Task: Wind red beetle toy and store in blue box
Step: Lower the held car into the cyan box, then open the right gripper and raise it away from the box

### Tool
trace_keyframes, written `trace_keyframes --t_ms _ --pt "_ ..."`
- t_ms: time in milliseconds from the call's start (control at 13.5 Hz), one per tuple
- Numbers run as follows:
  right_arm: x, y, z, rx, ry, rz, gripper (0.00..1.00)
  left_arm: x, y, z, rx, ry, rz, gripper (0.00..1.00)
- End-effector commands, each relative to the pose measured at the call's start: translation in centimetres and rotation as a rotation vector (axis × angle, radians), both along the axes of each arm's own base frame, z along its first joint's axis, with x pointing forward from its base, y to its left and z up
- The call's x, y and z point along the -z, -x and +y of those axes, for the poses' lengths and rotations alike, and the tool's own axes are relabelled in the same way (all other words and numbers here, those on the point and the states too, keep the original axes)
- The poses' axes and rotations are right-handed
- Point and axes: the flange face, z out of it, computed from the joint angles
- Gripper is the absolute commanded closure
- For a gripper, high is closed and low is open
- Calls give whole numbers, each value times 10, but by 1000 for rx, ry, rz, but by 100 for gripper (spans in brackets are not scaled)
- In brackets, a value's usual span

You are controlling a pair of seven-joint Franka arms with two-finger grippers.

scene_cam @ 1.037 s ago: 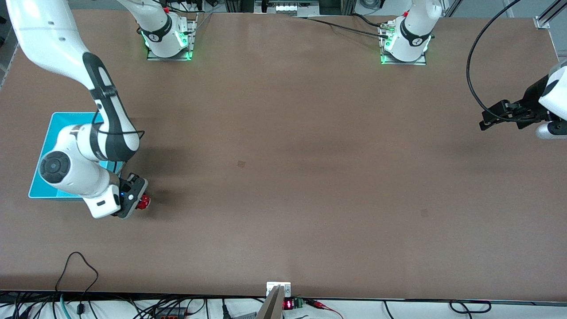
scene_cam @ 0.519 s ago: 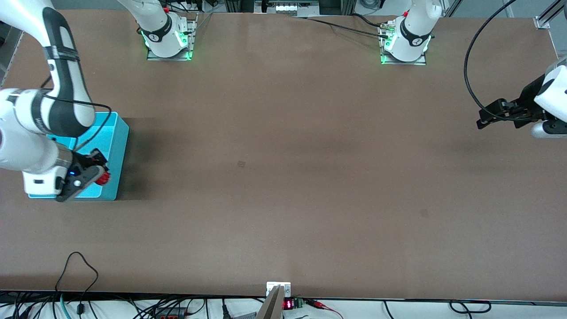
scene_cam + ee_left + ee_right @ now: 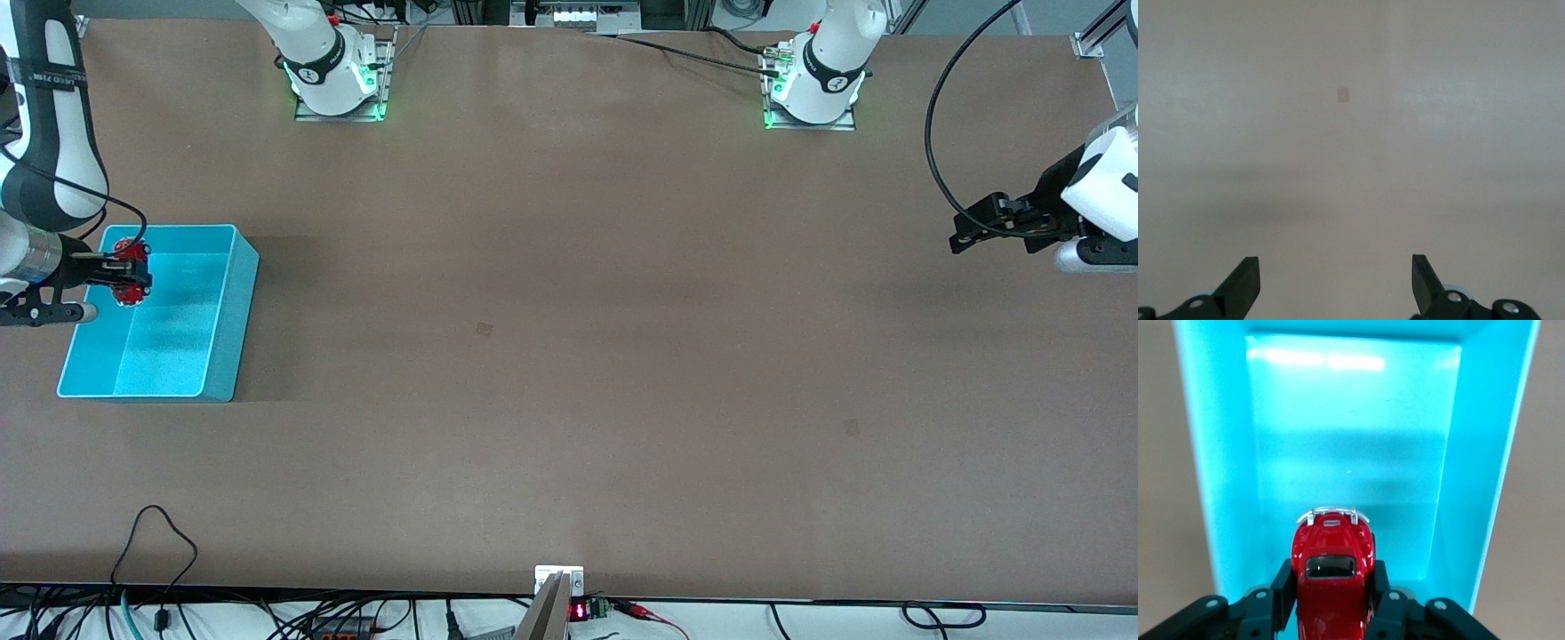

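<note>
The right claw [image 3: 114,269] hangs over the box [image 3: 222,307], above the end farther from the front camera, and is clamped shut on the beetle [image 3: 131,270]. In the right wrist view the beetle [image 3: 1333,577] sits pinched by its flanks between the two fingers [image 3: 1283,587], tail and silver bumper pointing out over the box [image 3: 1198,453] floor (which looks bare from here). The box stands at the right arm's end of the bench [image 3: 569,356].

The step in hand looks like the storing; whether the toy is wound cannot be told from here. The next move probably calls for lowering the beetle between the walls, clear of the rim, then spreading the fingers to let it settle.

The left claw [image 3: 969,233] waits over the bench at the left arm's end, fingers [image 3: 1241,283] spread wide and holding nothing.
</note>
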Motion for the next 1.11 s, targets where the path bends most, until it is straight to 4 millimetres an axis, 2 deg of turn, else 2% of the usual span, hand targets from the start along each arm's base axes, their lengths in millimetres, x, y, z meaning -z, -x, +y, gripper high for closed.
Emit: trace_keyframes --t_ms 0,74,444,519,593,667,741,889,1037 --pt "53 17 1 89 25 -56 100 -9 7 1 18 -7 -3 0" --pt "66 19 -3 96 34 -63 100 -9 7 -1 21 -6 -1 0" --pt "109 26 -2 91 39 -7 100 -9 8 4 14 -10 -1 0" --pt "117 28 -2 90 40 5 96 -9 8 4 15 -18 -3 0" --pt "120 29 -4 95 40 12 67 -9 7 4 15 -18 -6 0" --pt "125 31 -8 101 41 20 51 -9 7 6 12 -16 -6 0" --pt "125 31 -8 102 42 18 31 -9 7 6 12 -16 -6 0" --pt "121 30 -8 101 40 16 0 -9 7 6 12 -16 -6 0" --pt "107 25 -8 92 39 -6 0 -9 8 6 12 -15 0 0"
